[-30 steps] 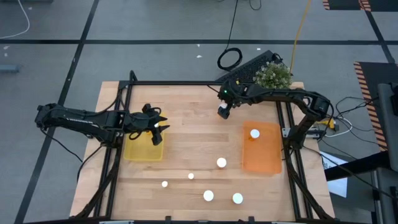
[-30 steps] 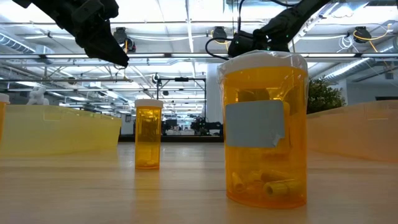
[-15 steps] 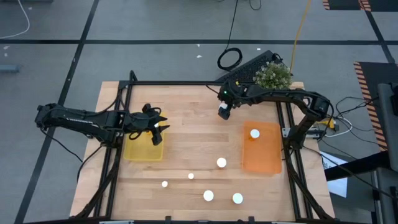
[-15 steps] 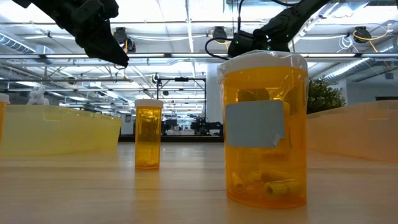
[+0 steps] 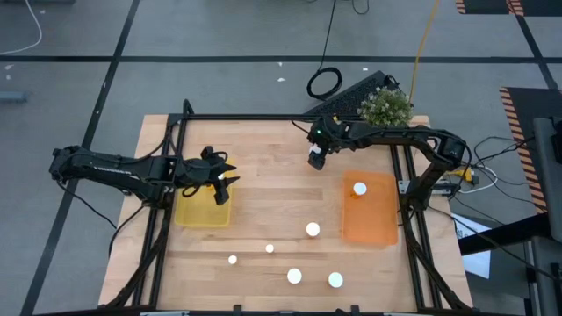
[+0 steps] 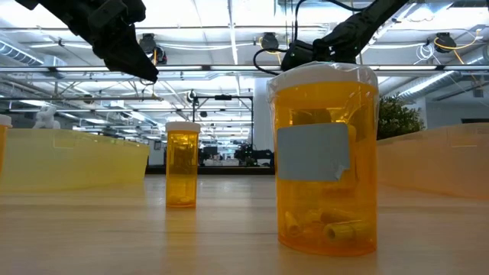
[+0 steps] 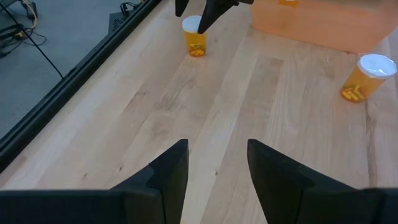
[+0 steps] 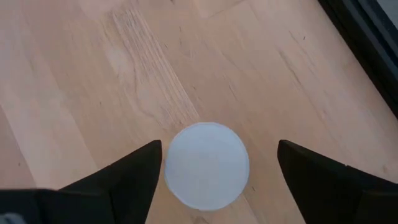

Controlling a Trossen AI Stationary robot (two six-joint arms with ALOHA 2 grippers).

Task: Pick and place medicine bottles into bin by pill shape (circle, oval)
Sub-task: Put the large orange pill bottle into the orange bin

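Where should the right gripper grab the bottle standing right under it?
Come straight down and close on the white cap or the neck just below. The bottle stands upright on the table, centred between the open fingers of the right gripper, so a top-down pinch likely suits.

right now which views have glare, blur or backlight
Low view: ceiling lights glare behind, so the left claw reads as a dark silhouette; the near medicine bottle looms large. Right wrist view: the bottle's white cap looks soft between the open claw's fingers. High view: even light.
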